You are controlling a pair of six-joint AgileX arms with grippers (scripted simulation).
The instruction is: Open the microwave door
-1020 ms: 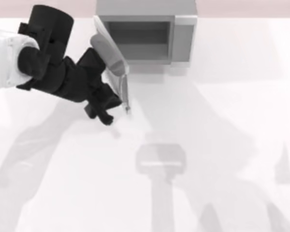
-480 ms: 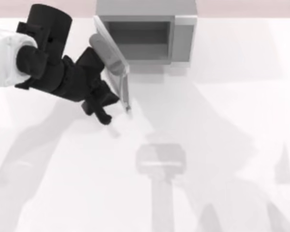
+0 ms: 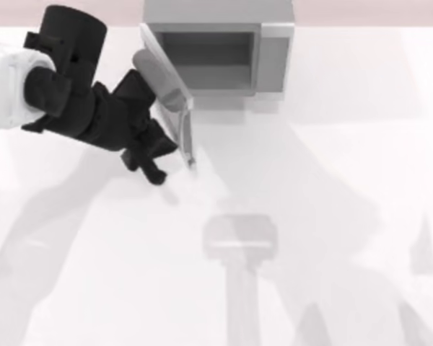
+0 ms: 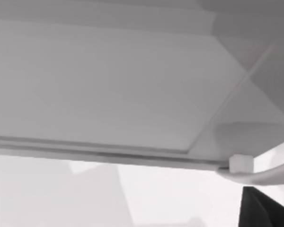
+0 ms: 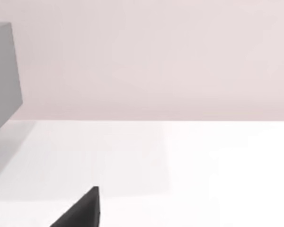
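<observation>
The grey microwave (image 3: pixel 218 11) stands at the table's back middle. The microwave door (image 3: pixel 175 108) is swung out toward the front left, baring the empty cavity (image 3: pixel 209 58). Its bar handle (image 3: pixel 190 150) is at the door's free edge. My left gripper (image 3: pixel 161 160) is open just left of that edge, on the door's outer side, holding nothing. The left wrist view looks along the door (image 4: pixel 109 85), with the curved handle (image 4: pixel 267 176) just above one dark fingertip (image 4: pixel 267 210). A dark corner of my right gripper (image 5: pixel 83 213) shows in the right wrist view only, off to the microwave's right.
The narrow control panel (image 3: pixel 274 61) is on the microwave's right side. The microwave's side wall (image 5: pixel 2 71) shows in the right wrist view. White table (image 3: pixel 310 216) stretches in front and to the right, crossed by soft shadows.
My left gripper has drawn slightly left and back from the door's handle edge. The door has barely shifted.
</observation>
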